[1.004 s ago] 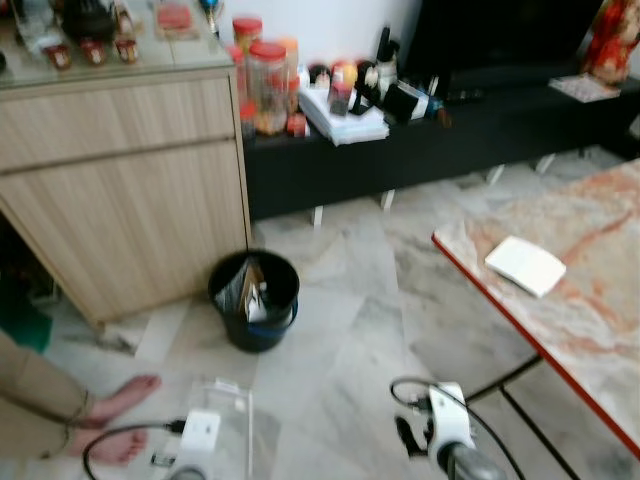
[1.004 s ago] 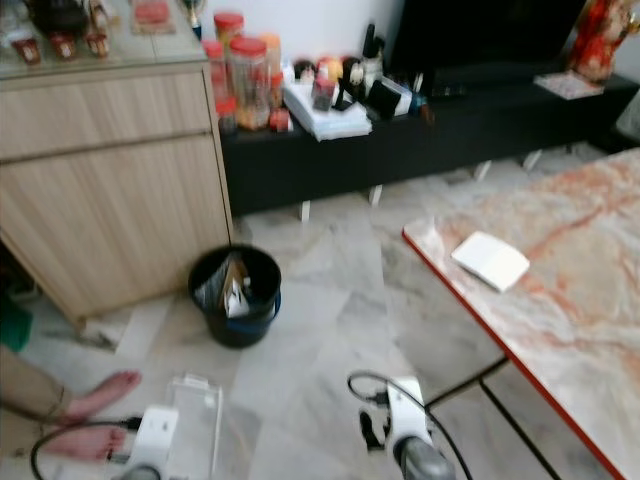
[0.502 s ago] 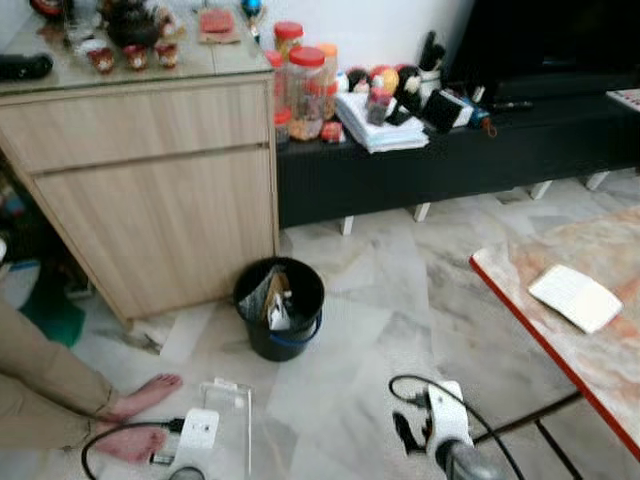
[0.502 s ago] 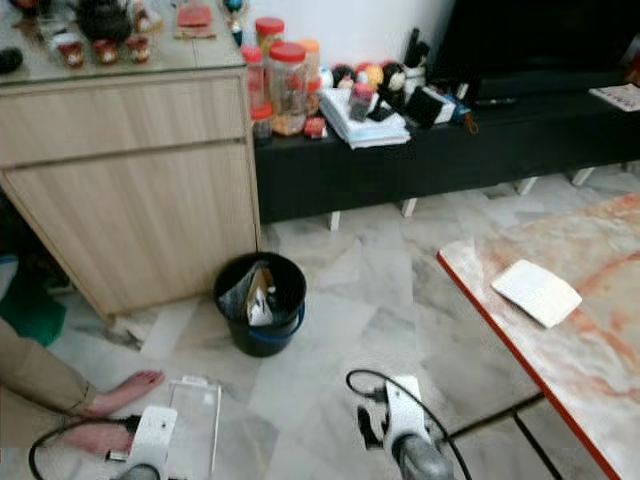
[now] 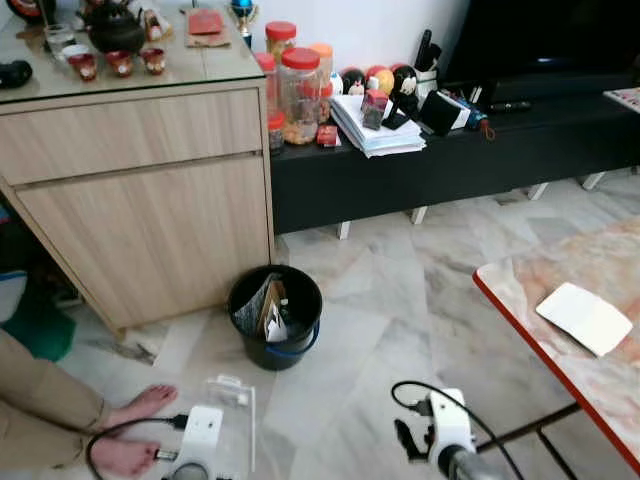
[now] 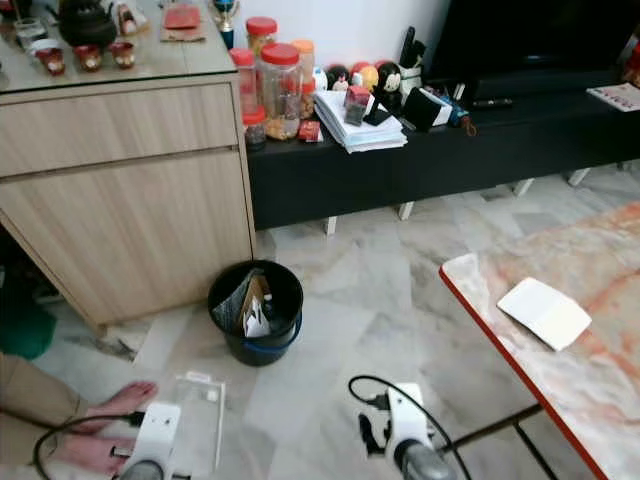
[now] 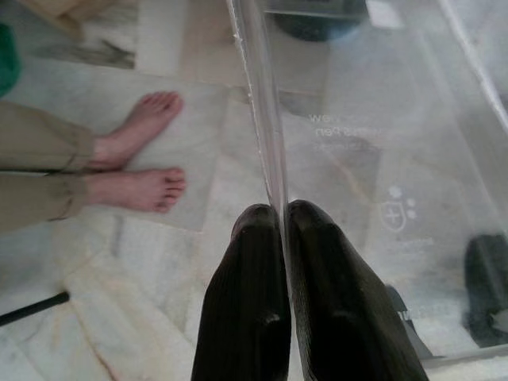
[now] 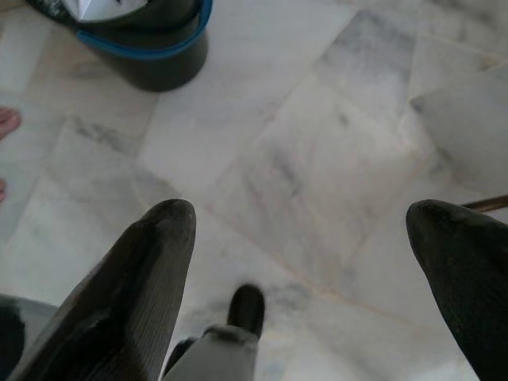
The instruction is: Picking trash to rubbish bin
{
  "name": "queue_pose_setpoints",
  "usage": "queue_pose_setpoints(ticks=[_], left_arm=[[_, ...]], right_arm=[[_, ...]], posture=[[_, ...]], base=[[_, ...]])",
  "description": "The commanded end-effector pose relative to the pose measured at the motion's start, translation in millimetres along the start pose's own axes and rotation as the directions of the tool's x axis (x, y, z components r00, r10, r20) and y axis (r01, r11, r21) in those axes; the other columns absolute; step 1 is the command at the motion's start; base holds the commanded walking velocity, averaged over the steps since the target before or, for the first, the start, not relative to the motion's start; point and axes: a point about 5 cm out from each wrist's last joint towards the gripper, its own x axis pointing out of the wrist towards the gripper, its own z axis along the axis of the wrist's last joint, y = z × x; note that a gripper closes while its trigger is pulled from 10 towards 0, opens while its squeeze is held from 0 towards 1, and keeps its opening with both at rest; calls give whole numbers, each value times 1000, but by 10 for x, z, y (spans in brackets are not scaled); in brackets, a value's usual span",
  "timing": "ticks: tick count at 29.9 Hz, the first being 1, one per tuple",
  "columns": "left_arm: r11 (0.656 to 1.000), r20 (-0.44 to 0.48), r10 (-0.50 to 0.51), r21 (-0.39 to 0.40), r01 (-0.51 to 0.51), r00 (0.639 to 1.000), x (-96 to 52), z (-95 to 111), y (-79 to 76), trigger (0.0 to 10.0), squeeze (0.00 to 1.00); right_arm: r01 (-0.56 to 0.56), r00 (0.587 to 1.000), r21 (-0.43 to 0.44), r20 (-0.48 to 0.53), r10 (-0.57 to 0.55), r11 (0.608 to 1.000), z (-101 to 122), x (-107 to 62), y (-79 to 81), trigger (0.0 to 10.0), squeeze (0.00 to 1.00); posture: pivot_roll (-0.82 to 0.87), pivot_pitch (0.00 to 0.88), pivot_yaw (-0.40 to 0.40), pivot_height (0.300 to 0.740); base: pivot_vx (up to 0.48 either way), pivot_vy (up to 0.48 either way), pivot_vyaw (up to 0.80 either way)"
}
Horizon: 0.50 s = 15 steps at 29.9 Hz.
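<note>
Standing on the marble floor (image 5: 400,300) ahead of both grippers, the black rubbish bin (image 5: 275,316) already holds crumpled paper and wrappers. The left gripper (image 7: 283,218) has its two black fingers pinched tight on the edge of a clear plastic package (image 7: 381,159), which reaches toward the bin, while the right gripper (image 8: 302,230) hangs low with its fingers spread wide and empty above bare floor. A person's bare feet (image 7: 139,159) are just beside the package, a wooden cabinet (image 5: 140,190) rises behind the bin, and a marble table (image 5: 585,330) with a white napkin (image 5: 584,317) stands off to the right.
</note>
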Motion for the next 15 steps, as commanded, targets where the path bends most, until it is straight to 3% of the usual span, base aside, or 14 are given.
queue_pose_setpoints(ticks=[1, 10, 15], left_arm=[[999, -27, 13, 33, -12, 1000, -14, -103, 98, 10000, 0], [999, -29, 24, 45, -22, 999, -10, -120, 185, 10000, 0], [998, -36, 43, 36, -42, 998, -14, -142, 229, 10000, 0]], right_arm=[[-9, 1000, 23, 7, 9, 1000, 18, 18, 78, 10000, 0], [-14, 1000, 49, 6, 14, 999, -6, 23, 143, 10000, 0], [-16, 1000, -1, -12, 16, 1000, -50, 14, 143, 10000, 0]], posture=[[45, 89, -43, 740], [41, 71, -20, 740], [51, 60, -20, 740]], base=[[289, 0, 0], [285, 0, 0], [289, 0, 198]])
